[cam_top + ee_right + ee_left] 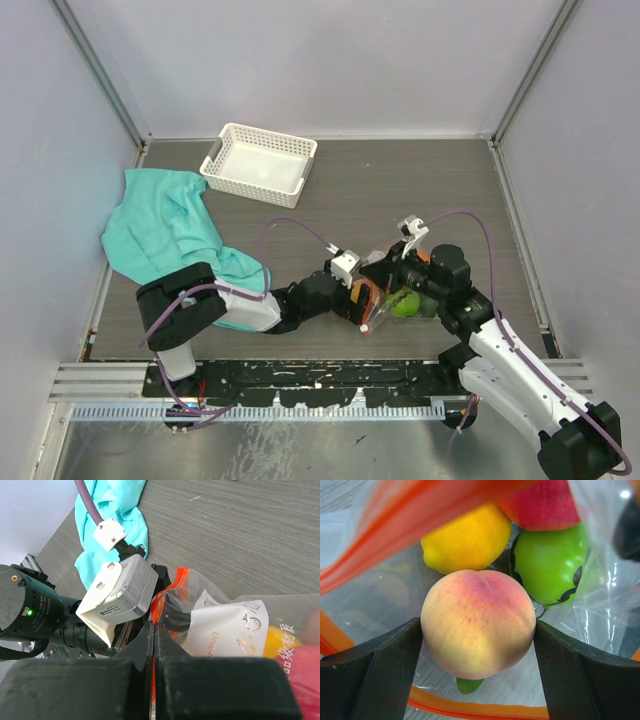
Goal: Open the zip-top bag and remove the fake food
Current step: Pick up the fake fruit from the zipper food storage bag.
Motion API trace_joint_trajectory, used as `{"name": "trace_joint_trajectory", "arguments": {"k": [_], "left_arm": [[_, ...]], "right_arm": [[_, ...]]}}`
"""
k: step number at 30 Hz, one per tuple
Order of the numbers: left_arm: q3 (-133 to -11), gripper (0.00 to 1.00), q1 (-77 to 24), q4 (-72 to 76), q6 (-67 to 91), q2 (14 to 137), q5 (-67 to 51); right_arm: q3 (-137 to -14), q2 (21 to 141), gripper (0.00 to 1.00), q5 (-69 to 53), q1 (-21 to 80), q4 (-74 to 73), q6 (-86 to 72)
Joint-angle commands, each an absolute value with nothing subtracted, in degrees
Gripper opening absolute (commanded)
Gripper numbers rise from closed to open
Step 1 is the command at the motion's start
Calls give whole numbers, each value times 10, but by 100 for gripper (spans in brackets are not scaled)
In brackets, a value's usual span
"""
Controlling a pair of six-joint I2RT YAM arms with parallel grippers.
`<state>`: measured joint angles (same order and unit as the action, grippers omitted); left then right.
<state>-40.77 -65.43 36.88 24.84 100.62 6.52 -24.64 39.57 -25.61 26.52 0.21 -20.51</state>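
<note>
The zip-top bag (pixel 412 300) lies on the table between the two arms, its mouth facing left. My left gripper (pixel 358 302) reaches into that mouth. In the left wrist view the left gripper (pixel 478 626) has both fingers pressed against the sides of a peach fake fruit (pixel 477 615). Behind the peach lie a yellow lemon (pixel 467 540), a green fruit (pixel 547 562) and a red one (pixel 540 502). My right gripper (pixel 154 625) is shut on the bag's orange zipper strip (pixel 170 587) and holds the upper lip up. The bag's white label (pixel 230 625) faces the right wrist camera.
A white slotted basket (pixel 259 163) stands at the back of the table, left of centre. A teal cloth (pixel 165 225) lies crumpled at the left, partly under the left arm. The left wrist's camera box (pixel 120 597) is close beside the right fingers.
</note>
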Motion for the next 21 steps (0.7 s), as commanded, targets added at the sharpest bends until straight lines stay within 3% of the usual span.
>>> {"name": "trace_joint_trajectory", "arguments": {"k": [1,13,21], "left_arm": [[-408,88,-664,415,209,1034,85],[-396,38,-669,474,199,1037,87],[-364,27,-669,476,206,974,96]], "right_arm": [[-236,379,0,-257,267,30,-204],[-243,366,0,-230,267,-7,-186],[-247,348,0,-205,267,-37,-178]]}}
